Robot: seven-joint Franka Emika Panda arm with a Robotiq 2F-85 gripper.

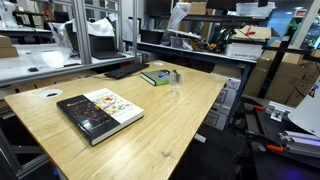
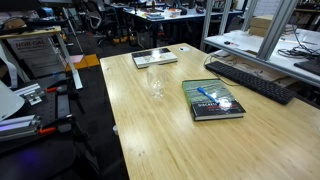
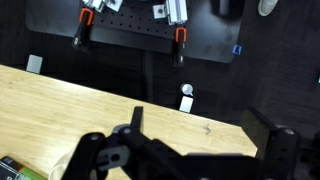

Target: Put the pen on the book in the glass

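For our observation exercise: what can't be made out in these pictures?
The pen: only a bluish streak on the green book in an exterior view; too small for detail.
The glass: too small and clear in both exterior views to see fine detail.
The end effector: wrist view's bottom edge cuts it off; open, but not seen whole.

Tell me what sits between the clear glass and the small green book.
Nothing: only a bare strip of wooden tabletop separates the clear glass from the small green book, clearest in an exterior view.
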